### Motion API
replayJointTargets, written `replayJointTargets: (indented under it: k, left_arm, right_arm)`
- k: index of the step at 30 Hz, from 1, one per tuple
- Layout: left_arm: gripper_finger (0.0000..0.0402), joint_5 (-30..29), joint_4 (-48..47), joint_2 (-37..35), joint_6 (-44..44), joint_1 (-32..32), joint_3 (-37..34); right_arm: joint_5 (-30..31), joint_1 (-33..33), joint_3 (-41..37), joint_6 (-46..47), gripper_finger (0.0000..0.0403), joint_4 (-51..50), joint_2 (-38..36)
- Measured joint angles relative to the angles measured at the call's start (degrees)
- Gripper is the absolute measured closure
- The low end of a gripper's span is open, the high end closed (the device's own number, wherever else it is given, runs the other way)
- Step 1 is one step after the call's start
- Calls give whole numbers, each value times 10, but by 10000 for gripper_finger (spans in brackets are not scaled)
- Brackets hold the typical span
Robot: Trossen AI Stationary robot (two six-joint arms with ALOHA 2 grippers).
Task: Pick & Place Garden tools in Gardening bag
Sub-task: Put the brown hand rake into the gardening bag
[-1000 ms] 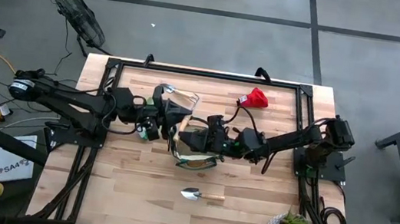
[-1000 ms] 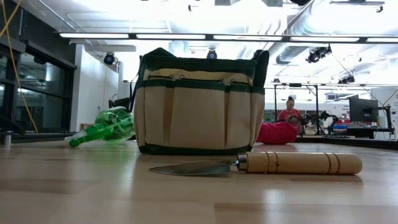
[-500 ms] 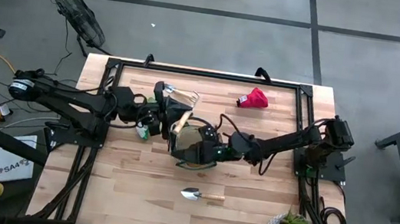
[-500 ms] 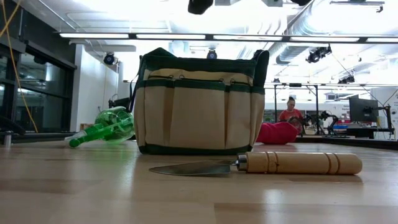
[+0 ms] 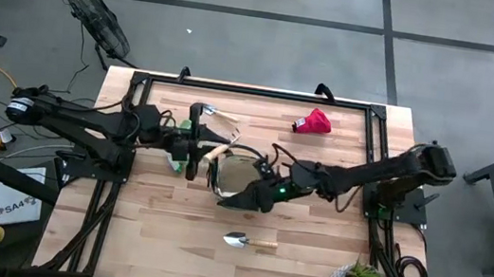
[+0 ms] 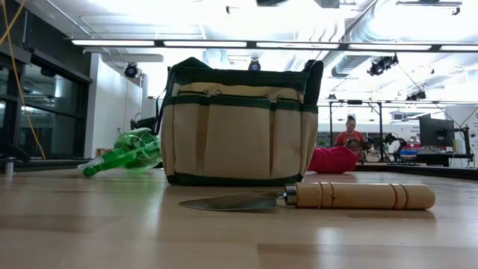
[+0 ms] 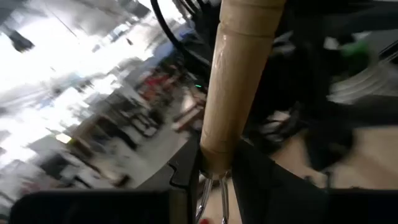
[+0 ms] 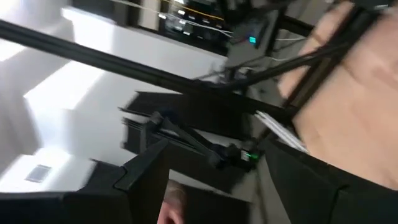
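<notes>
A wooden-handled tool point(image 7: 239, 81) is seen clamped in the jaws of the left gripper point(image 5: 197, 154), held just beside the rim of the gardening bag point(image 5: 240, 178) near the middle of the table point(image 5: 307, 261). The right gripper point(image 5: 254, 192) is poised over the bag's mouth; its jaws are parted. The step in hand is judged to be the carrying of this tool into the bag, and the next move would call for the handle to be brought over the opening before release. A silver trowel point(image 6: 314, 197) is left lying toward the table's front edge, a red piece point(image 5: 313, 121) near the far edge, and a bright green piece point(image 6: 127, 152) beside the bag. The tool's metal end is largely hidden, and the bag's interior cannot be made out.
</notes>
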Motion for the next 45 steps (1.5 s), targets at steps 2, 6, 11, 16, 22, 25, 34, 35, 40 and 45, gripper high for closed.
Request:
replayJointTargets:
  k: [2,6,11,16,22,25,34,35,40,45]
  left_arm:
    - [338,24,-18,-8,-42,0,0]
    - [338,118,-30,-11,-116,0,0]
    - [338,210,-27,3,-199,0,0]
    - [338,257,8,30,-307,0,0]
    - [338,291,86,85,-413,0,3]
    - [338,309,84,117,-450,0,22]
    - [338,400,86,240,-512,0,128]
    - [338,403,90,253,-513,0,141]
    - [338,432,88,307,-522,0,197]
    - [338,442,86,341,-532,0,233]
  right_arm:
    - [20,4,0,-22,149,-54,-32]
    - [82,12,0,-85,149,-150,-102]
    - [140,11,0,-196,149,-188,-174]
    - [163,11,0,-328,149,-188,-204]
    - [167,10,0,-414,149,-190,-201]
    - [160,10,0,-438,149,-189,-194]
    - [112,10,0,-497,149,-178,-191]
    - [102,10,0,-500,149,-175,-191]
    - [76,10,0,-517,149,-175,-191]
    - [57,10,0,-517,149,-186,-191]
